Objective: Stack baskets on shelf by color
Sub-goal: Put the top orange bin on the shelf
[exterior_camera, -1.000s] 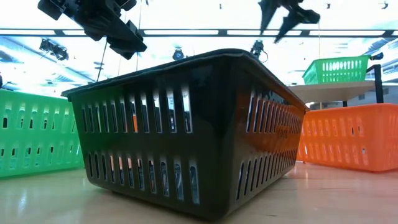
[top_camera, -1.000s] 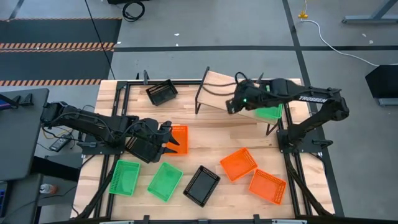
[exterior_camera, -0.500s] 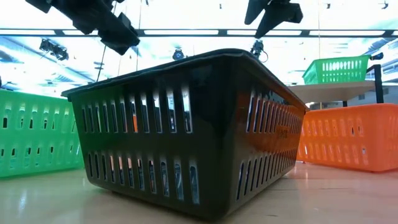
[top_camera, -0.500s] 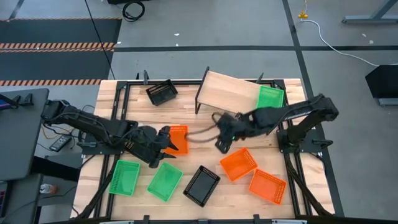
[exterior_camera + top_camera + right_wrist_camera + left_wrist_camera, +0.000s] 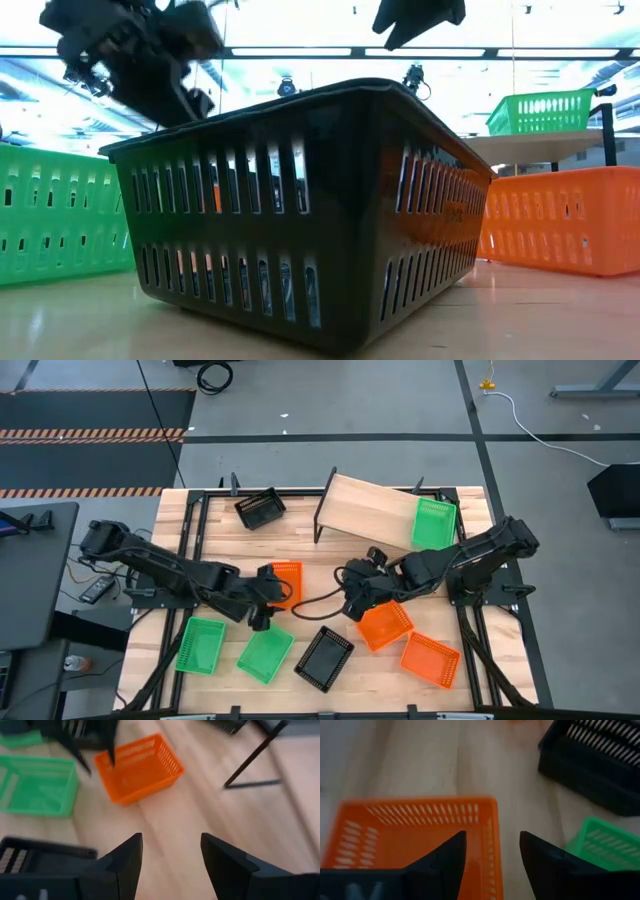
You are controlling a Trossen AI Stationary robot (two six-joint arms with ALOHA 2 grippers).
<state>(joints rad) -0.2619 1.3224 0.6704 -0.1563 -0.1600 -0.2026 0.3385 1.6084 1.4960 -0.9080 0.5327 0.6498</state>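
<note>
High view, shelf: the light plain wooden plank shelf (image 5: 368, 510) on thin black legs is seen at the far middle of the slatted wooden tabletop (image 5: 330, 575); one green plastic mesh basket (image 5: 433, 524) is set on its right end.
High view, other baskets: a black mesh basket (image 5: 260, 509) lies at the far left beside the shelf; an orange mesh basket (image 5: 285, 582) lies mid-left; two green mesh baskets (image 5: 200, 644) (image 5: 266, 652) and a second black mesh basket (image 5: 324, 657) are lined along the near edge; two more orange mesh baskets (image 5: 385, 625) (image 5: 430, 659) lie near right.
High view, left tool (image 5: 263, 603): placed at the near edge of the mid-left orange basket, just beyond a near green basket.
High view, right tool (image 5: 357, 596): held over the tabletop's middle, beside the nearer-centre orange basket.
Low view: the near black basket (image 5: 310, 200) fills the middle; green mesh is seen at left, an orange basket (image 5: 560, 232) at right, and the shelved green basket (image 5: 540, 110) above it.
Left wrist view: the left tool's fingers (image 5: 445, 862) are spread apart, nothing gripped, over the orange basket's (image 5: 415, 832) corner.
Right wrist view: the right tool's fingers (image 5: 127, 857) are spread wide and empty above bare tabletop.
</note>
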